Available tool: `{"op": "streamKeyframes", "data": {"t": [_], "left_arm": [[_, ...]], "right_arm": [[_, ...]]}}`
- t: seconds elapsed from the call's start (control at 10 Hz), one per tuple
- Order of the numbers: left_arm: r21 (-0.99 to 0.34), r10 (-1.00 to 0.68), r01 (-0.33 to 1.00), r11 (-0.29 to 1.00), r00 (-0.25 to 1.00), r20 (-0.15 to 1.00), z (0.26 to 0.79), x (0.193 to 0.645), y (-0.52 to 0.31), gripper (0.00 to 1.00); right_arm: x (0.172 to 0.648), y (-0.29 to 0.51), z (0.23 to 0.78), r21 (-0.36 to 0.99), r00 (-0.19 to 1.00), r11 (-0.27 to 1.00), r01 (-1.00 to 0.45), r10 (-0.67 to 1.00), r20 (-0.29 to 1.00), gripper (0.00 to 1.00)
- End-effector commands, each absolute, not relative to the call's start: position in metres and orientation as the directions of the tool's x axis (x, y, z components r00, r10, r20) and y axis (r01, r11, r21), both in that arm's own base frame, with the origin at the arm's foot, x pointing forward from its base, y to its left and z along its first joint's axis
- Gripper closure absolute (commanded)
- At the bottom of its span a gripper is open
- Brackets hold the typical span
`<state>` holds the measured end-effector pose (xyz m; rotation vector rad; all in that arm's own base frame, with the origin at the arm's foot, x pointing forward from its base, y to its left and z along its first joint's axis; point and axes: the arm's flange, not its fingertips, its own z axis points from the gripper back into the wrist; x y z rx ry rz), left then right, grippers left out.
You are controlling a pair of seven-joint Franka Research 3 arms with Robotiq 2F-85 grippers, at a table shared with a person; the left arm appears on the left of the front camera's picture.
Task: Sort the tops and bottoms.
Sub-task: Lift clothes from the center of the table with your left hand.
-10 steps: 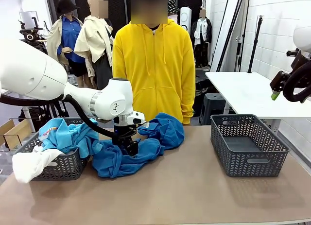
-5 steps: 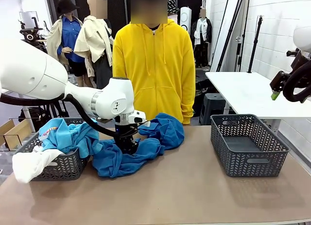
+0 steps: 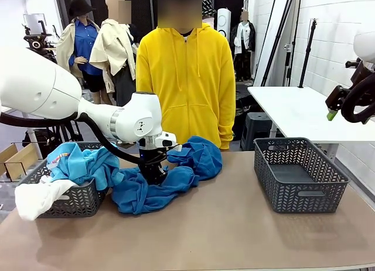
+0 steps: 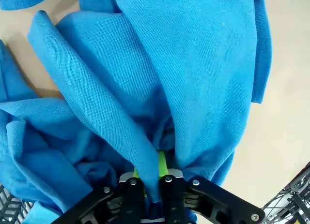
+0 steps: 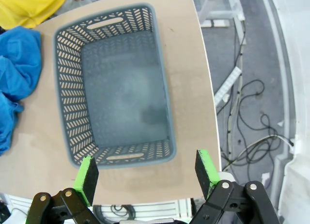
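Since a second ago: left gripper [image 3: 153, 175] has stayed at about the same height in the blue garment [image 3: 193, 161], and its jaws have drawn together. Wrist sits slightly further to picture right. Right arm, baskets and person [image 3: 184, 78] unchanged.

Left gripper: jaws nearly together, pinching a raised fold of the blue garment. In the left wrist view the fabric rises out of the narrow gap, with a sliver of green pad [image 4: 162, 165] showing beside it. Fingertips are buried in cloth in the front view.

Right gripper [image 5: 147, 173]: jaws wide apart, nothing between them, touching nothing. Held high at the table's right edge, looking down on the right basket [image 5: 68, 88].

Blue garment: crumpled heap on the table [image 3: 234, 236], left of centre, in front of the person. It lies directly under and around the left gripper, spreading on both sides of it. Its left end lies against the left basket [image 3: 76, 202], which holds a lighter blue cloth [image 3: 79, 163] and a white cloth [image 3: 36, 199] that hangs over the front rim. The garment is well apart from the right basket.
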<state>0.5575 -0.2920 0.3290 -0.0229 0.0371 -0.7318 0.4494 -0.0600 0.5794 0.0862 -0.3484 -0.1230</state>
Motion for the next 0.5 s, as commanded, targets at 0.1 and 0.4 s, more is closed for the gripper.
{"op": "streamKeyframes", "data": {"t": [0.1, 0.4], "left_arm": [[-0.060, -0.682, 0.681, 0.729, 0.731, 0.018, 0.357, 0.554, -0.288, 1.00], [-0.018, -0.678, 0.683, 0.731, 0.728, 0.097, 0.403, 0.556, -0.277, 1.00]], "right_arm": [[0.447, -0.058, 0.579, 0.089, 0.932, 0.988, 0.127, -0.149, 0.329, 0.00], [0.447, -0.058, 0.579, 0.089, 0.932, 0.988, 0.127, -0.149, 0.329, 0.00]]}}
